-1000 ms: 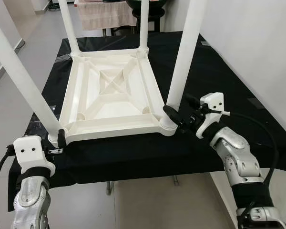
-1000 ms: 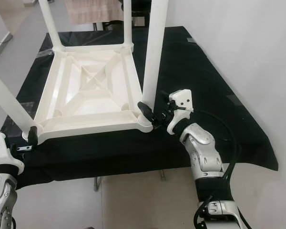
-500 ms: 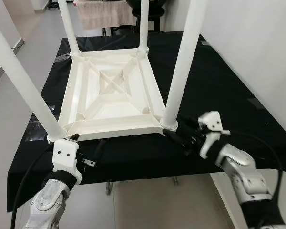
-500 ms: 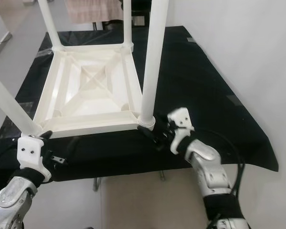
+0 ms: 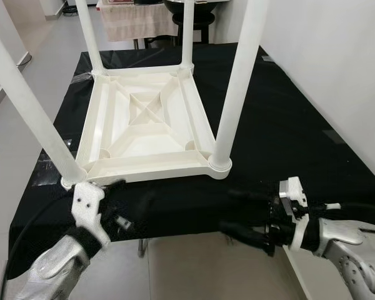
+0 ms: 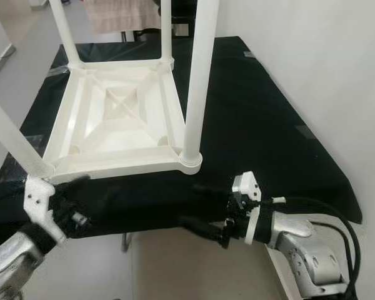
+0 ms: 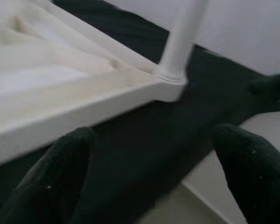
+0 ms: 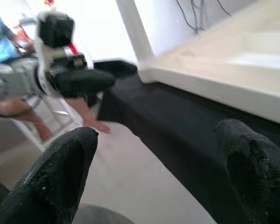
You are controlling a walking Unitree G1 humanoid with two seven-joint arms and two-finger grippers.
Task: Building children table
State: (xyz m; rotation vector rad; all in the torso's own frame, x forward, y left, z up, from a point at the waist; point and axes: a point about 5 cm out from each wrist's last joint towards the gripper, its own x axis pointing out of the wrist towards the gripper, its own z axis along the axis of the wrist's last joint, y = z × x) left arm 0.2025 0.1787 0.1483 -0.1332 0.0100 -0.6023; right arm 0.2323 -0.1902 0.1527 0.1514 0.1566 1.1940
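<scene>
The white plastic children table (image 5: 144,125) lies upside down on the black cloth (image 5: 287,125), its four legs pointing up. The front right leg (image 5: 234,94) and front left leg (image 5: 31,112) stand in their corner sockets. My left gripper (image 5: 134,197) hovers open just in front of the table's front left corner, over the cloth's front edge. My right gripper (image 5: 237,212) is open and lower, in front of the cloth's edge, below the front right leg and apart from it. The left wrist view looks past its fingers (image 7: 51,186) at the table's front rim (image 7: 84,102).
A white wall (image 5: 337,62) runs close along the right side. Behind the cloth-covered table stand a rack with a towel (image 5: 137,19) and a dark stool (image 5: 197,19). Bare floor (image 5: 194,262) lies below the front edge. A person in blue (image 8: 2,37) shows far off in the right wrist view.
Both grippers have drawn back from the table's front corners to the cloth's front edge. The right gripper has left the base of the front right leg.
</scene>
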